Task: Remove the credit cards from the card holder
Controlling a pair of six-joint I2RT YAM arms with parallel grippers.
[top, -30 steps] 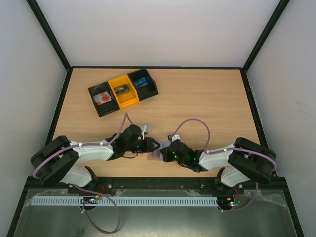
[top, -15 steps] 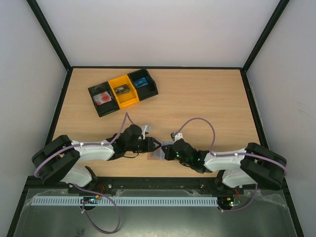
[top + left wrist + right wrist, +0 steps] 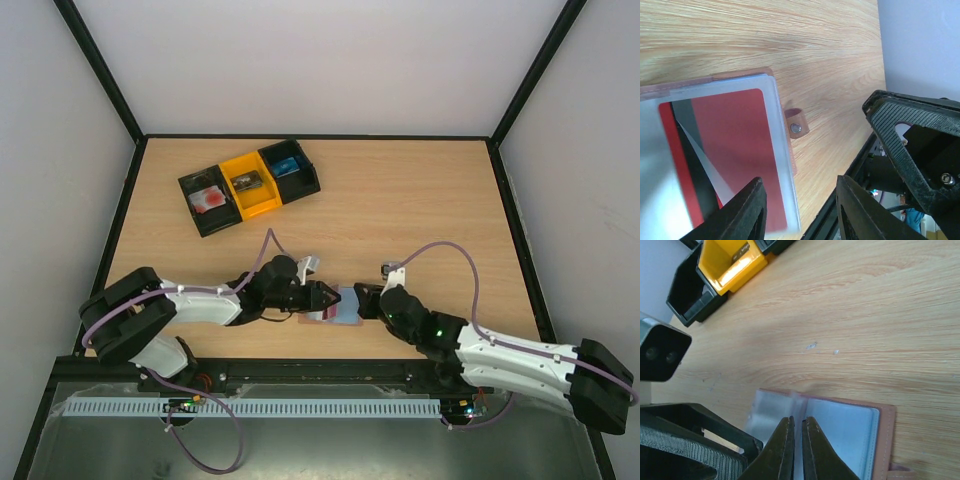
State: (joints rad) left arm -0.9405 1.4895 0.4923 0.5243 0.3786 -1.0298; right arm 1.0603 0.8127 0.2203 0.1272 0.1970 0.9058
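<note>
Down near the front edge of the table [image 3: 420, 200], the card holder [image 3: 343, 306] lies open and flat between the two hands, its clear plastic sleeves facing up and its brown cover showing as a thin border around them. The left hand [image 3: 319, 298] points down at the holder's left side with its fingers [image 3: 747, 210] partly apart; the edge of a sleeve lies in the gap between them and nothing is clamped. In the left wrist view a red card [image 3: 740, 145] with a dark stripe sits inside that sleeve, and the holder's small brown snap tab [image 3: 796, 128] sticks out onto the wood just beside it. The right hand [image 3: 362, 302] comes in from the other side, its fingers [image 3: 784, 445] drawn almost together above the holder's right edge; whether a sleeve is pinched between them is not clear. Well apart at the far left stand a black bin [image 3: 207, 200], a yellow bin [image 3: 249, 184] and a second black bin [image 3: 289, 166], side by side in a row.
</note>
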